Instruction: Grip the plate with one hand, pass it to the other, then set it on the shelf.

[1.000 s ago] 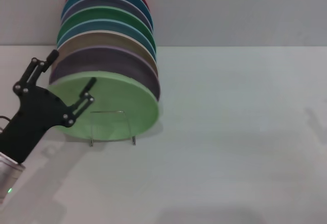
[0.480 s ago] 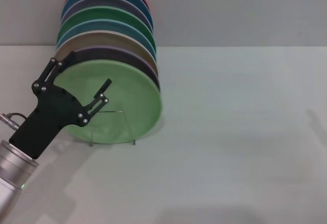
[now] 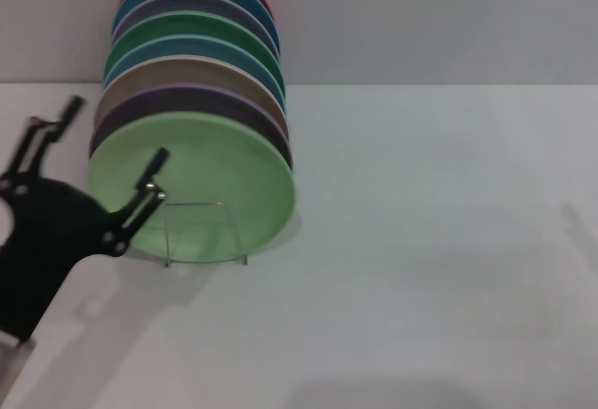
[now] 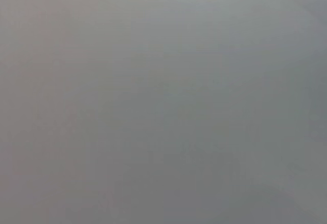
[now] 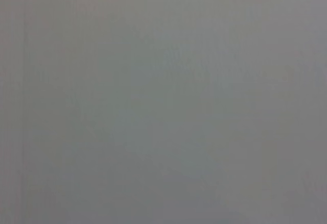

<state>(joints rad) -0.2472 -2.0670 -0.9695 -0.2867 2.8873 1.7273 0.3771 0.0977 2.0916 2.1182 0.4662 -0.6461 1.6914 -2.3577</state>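
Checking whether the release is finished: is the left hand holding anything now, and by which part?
Nothing is held. The left hand is open beside the plate, which stands in the shelf.

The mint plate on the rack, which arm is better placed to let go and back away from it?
Left. The left claw is open at the mint plate's left edge, while the plate stands upright at the front of the rack. The right arm is not visible in the head view.

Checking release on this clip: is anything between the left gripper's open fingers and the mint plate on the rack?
Head view: nothing separate. The left gripper is open beside the plate, one fingertip overlapping its left rim; contact unclear. Plate stands in the shelf.
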